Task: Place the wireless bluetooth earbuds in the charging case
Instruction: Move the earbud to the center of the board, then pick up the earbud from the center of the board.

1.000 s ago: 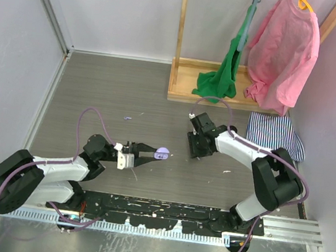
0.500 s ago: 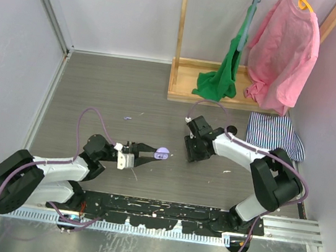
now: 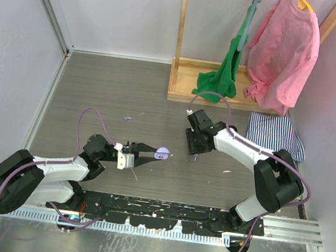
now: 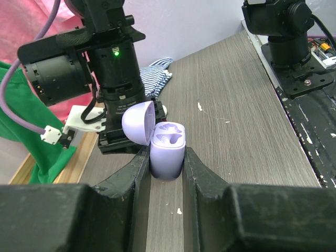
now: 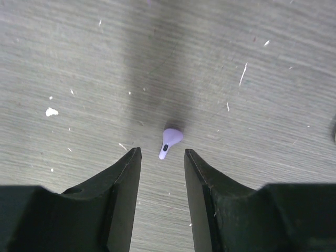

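Note:
My left gripper (image 3: 156,154) is shut on the lilac charging case (image 4: 167,147) and holds it upright well above the floor. The case's lid (image 4: 139,123) is open and both sockets look empty. The case also shows in the top view (image 3: 162,153). A tiny lilac earbud (image 5: 170,140) lies on the floor just beyond my right gripper's tips. My right gripper (image 5: 161,152) is open and empty, pointing down over the earbud, one finger on each side of it, not touching. It hovers to the right of the case in the top view (image 3: 193,143).
A small lilac piece (image 3: 127,119) lies on the grey floor a little left of the centre. A wooden rack (image 3: 188,91) with green and pink clothes stands at the back. A striped cloth (image 3: 273,131) lies at the right. White specks dot the floor.
My right gripper has shifted slightly over the floor near the earbud. My left gripper and the case have not moved.

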{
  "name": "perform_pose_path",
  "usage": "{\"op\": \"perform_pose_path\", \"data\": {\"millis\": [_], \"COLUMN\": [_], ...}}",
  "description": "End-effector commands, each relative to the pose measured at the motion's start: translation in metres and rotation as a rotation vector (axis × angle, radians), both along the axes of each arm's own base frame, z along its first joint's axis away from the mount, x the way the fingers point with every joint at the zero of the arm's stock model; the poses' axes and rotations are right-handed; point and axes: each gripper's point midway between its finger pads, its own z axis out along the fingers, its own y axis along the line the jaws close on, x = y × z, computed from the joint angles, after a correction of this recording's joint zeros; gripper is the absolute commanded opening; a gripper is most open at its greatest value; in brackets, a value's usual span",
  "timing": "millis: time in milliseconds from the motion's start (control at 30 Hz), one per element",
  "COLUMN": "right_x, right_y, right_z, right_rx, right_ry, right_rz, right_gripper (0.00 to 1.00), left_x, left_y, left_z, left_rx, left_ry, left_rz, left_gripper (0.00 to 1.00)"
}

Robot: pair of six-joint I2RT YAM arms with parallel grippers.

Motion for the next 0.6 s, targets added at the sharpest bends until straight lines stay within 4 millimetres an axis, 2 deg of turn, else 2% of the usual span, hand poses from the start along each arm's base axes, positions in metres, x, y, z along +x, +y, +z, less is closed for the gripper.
{"op": "perform_pose_path", "data": {"millis": [0,133,367,567], "right_x": [0.020,0.023,0.018,0.017], "right_y": [-0.001,0.003,-0.005,-0.004], "right_z": [0.010,0.003,-0.015,-0.028], "right_rx": [-0.023,-0.022,-0.034,-0.018], "right_ry": [-0.036,-0.007,0.052,0.090], "right_rz": [-0.061,-0.061,-0.073,-0.066], "right_gripper": [0.45,0.44,0.40,0.37], "left_x": [-0.001,-0.001,0.000,0.000], "left_y": [0.000,0.000,0.000,-0.001], "left_z": [0.022,0.021,0.021,0.019], "left_rx": [-0.054,-0.052,-0.051,-0.046], "left_ry": [-0.059,-0.056,-0.055,-0.050], "left_rz": [-0.003,-0.003,0.000,0.000], "left_gripper": [0.00,0.00,0.00,0.00]}}
